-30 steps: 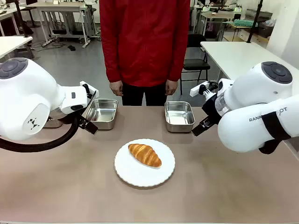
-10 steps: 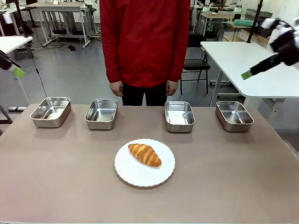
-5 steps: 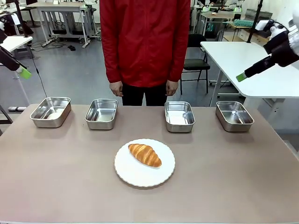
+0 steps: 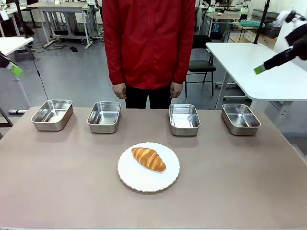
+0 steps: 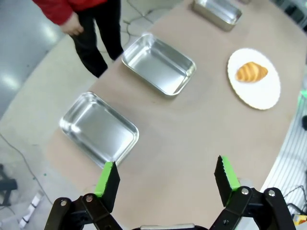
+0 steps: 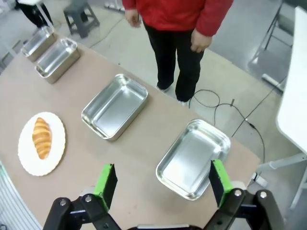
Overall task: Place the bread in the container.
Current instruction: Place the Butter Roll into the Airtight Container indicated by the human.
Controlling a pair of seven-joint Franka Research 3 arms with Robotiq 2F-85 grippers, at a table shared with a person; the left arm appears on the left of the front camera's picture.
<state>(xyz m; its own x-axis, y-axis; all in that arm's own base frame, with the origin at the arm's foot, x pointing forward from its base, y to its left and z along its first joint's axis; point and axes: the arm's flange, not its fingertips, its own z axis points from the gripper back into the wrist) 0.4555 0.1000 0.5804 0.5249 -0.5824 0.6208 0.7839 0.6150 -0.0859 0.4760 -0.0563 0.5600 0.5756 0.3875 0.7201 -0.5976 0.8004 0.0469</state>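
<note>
The bread (image 4: 149,159), a golden-brown croissant, lies on a round white plate (image 4: 144,183) at the table's middle front. Several look-alike steel pans stand in a row behind it: far left (image 4: 52,114), left of centre (image 4: 104,116), right of centre (image 4: 184,119), far right (image 4: 241,119). All look empty, and I cannot tell which one is the container. My left gripper (image 5: 167,175) hangs open high above the table's left end. My right gripper (image 6: 161,178) hangs open high above the right end. Both hold nothing.
A person in a red jacket (image 4: 148,43) stands at the far edge between the two middle pans, hands (image 4: 118,89) down at the sides. The brown tabletop (image 4: 230,182) is bare around the plate. White tables and a chair stand beyond.
Three seconds ago both arms hung low over the table, hiding the outer pans. They have since lifted out to the sides. In the last half second both fingertips drifted further outward and up.
</note>
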